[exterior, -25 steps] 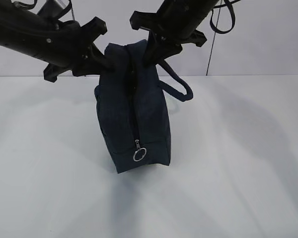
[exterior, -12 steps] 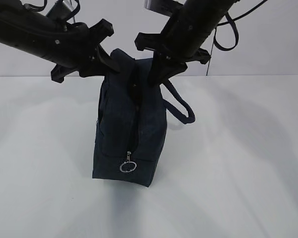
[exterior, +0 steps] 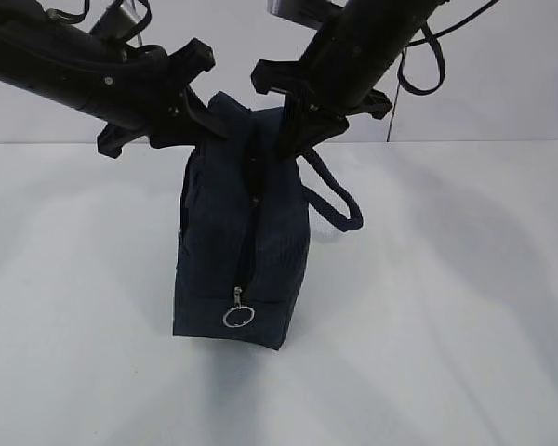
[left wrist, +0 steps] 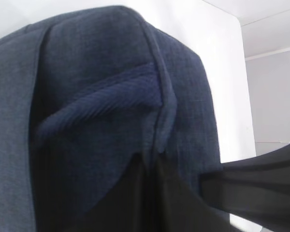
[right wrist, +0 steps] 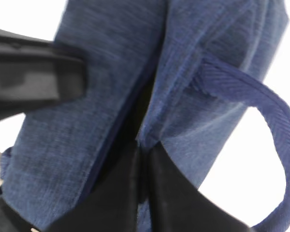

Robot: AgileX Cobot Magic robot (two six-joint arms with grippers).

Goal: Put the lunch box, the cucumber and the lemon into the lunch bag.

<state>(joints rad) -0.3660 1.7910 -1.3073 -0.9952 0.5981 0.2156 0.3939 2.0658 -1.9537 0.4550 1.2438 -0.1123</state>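
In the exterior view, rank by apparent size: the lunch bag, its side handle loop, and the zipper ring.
1. lunch bag, by far the largest
2. handle loop, hanging off the bag's right side
3. zipper ring, smallest, low on the front

All sit at similar depth, so nearness hardly skews this.

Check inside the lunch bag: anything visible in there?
Nothing visible. The lunch bag stands on the table, zipper ring at its near end; dark fabric hides the contents. Both grippers pinch its top.
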